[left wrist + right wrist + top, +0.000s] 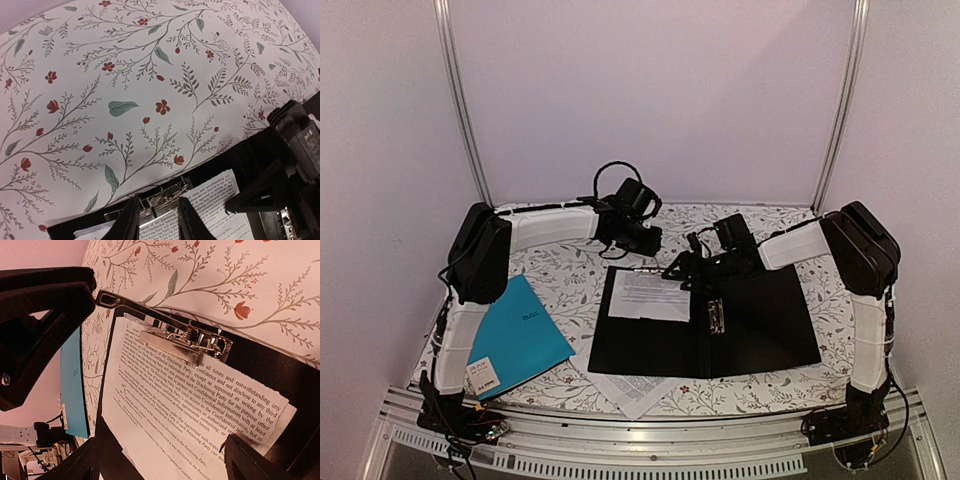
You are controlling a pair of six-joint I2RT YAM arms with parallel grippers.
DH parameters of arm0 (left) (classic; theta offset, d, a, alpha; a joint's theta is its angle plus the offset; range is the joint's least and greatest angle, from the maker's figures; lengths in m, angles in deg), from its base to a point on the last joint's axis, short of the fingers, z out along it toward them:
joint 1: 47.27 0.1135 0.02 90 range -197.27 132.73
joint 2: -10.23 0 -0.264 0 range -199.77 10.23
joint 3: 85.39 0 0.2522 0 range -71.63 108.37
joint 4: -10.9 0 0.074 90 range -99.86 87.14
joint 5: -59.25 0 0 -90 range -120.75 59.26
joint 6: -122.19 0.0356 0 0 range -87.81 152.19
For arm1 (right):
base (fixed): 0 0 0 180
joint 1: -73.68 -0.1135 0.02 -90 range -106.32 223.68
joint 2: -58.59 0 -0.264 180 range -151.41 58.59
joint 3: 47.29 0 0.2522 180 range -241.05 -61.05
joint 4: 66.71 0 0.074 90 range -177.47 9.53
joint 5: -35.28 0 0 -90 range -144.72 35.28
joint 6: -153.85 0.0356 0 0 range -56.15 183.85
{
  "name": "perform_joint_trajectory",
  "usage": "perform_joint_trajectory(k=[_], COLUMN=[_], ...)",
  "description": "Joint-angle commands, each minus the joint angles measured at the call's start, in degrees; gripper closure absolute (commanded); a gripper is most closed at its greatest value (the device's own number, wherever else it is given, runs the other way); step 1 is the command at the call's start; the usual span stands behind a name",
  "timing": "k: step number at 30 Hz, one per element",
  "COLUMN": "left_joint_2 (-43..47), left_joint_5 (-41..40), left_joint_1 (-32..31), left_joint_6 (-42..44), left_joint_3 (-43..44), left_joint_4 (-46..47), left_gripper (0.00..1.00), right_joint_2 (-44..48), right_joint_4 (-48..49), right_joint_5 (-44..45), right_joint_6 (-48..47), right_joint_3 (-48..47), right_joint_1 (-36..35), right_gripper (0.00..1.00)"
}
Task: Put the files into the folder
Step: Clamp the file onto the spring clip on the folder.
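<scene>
- Two halves of the black folder (760, 320) lie open flat in the middle of the flowered table (570, 275). A blue folder (520, 335) sits well to its left.
- Of the files, one printed sheet (165, 400) lies on the folder's left half with its top edge under the clip. A loose sheet (635, 392) pokes out from under the folder's near edge.
- The right gripper (695, 265) hangs over the page, jaws spread wide and holding nothing.
- The left gripper (160, 202) has its jaws drawn narrow and astride the silver clip (185, 342), not yet pinching it.
- Step in hand, as I judge it: securing the first page.
- Next, the clip should be pressed shut on the page. The loose sheet must then be pulled clear and laid on top.
</scene>
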Motion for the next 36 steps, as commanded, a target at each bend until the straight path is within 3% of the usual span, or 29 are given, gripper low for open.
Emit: perform_joint_trajectory(k=[1, 36], left_joint_2=[-0.58, -2.63], left_joint_5=[0.67, 2.02], left_joint_1=[0.6, 1.48], left_joint_6=[-0.12, -1.1], left_joint_3=[0.35, 1.43], left_joint_4=[-0.62, -0.57], left_gripper=[0.73, 0.79], right_joint_2=[-4.25, -4.76], right_joint_4=[-6.05, -5.78], right_joint_5=[2.51, 1.81], right_joint_6=[0.37, 1.15], right_joint_3=[1.85, 2.05], right_joint_1=[0.15, 0.17], right_gripper=[0.14, 0.16])
